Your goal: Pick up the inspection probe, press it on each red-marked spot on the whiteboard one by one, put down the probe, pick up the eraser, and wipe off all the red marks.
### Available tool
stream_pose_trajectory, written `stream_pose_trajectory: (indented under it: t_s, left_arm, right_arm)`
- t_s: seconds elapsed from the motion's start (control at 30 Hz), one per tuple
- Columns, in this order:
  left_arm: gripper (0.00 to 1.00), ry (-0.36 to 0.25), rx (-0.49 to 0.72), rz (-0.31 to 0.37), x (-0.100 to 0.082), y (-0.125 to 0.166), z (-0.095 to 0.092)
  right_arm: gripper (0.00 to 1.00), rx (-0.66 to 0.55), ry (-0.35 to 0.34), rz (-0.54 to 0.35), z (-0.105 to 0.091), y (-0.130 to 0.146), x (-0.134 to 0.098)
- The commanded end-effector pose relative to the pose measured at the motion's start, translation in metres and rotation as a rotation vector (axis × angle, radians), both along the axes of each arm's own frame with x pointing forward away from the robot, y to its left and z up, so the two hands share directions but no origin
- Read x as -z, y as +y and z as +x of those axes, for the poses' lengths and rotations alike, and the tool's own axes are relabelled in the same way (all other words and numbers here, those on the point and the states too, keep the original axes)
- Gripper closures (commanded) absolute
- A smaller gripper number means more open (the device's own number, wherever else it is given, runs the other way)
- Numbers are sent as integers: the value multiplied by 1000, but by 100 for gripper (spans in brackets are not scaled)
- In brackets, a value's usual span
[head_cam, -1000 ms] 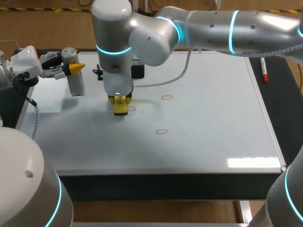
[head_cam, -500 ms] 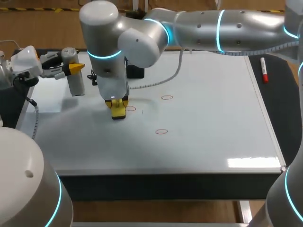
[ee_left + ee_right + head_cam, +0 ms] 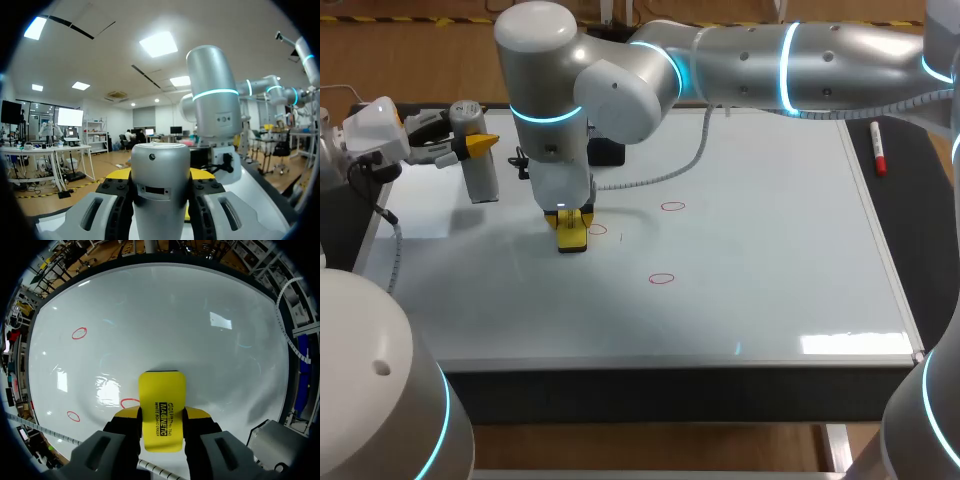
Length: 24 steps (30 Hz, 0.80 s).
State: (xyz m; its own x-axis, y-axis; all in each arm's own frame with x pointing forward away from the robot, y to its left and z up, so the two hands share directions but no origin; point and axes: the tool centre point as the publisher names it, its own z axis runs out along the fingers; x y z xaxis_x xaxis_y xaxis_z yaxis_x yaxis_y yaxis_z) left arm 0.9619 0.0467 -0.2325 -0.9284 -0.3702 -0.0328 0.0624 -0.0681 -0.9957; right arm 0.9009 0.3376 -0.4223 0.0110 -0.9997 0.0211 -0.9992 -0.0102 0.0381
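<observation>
Nearest the front of the whiteboard [image 3: 770,260], the front red mark [image 3: 661,279] lay by itself, unwiped. Behind it and to the left, the right gripper [image 3: 572,222], reaching in across the board, had its fingers closed on the long sides of the yellow eraser [image 3: 573,238], which was held low over the surface; whether it pressed down I could not tell. The eraser's long axis ran front to back, and the middle red mark [image 3: 597,230] lay just beside its right edge, so a short sideways sweep looked enough, with nothing between. The far red mark [image 3: 672,207] sat farther right. At the back left, well apart, the left gripper [image 3: 470,146] clasped the upright inspection probe [image 3: 480,175]. A black box [image 3: 611,151] and a marker pen [image 3: 878,150] lay out of the way.
</observation>
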Motion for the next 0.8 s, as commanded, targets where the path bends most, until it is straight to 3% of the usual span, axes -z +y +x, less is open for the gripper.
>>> stream_pose_trajectory:
  t_s: [0.03, 0.8]
  left_arm:
    - [100, 1, 0, 1, -2, 0, -1]
    - [100, 1, 0, 1, -2, 0, -1]
  right_arm:
    - [100, 11, -15, 14, 0, -16, 0]
    - [100, 91, -32, 5, 9, -68, 7]
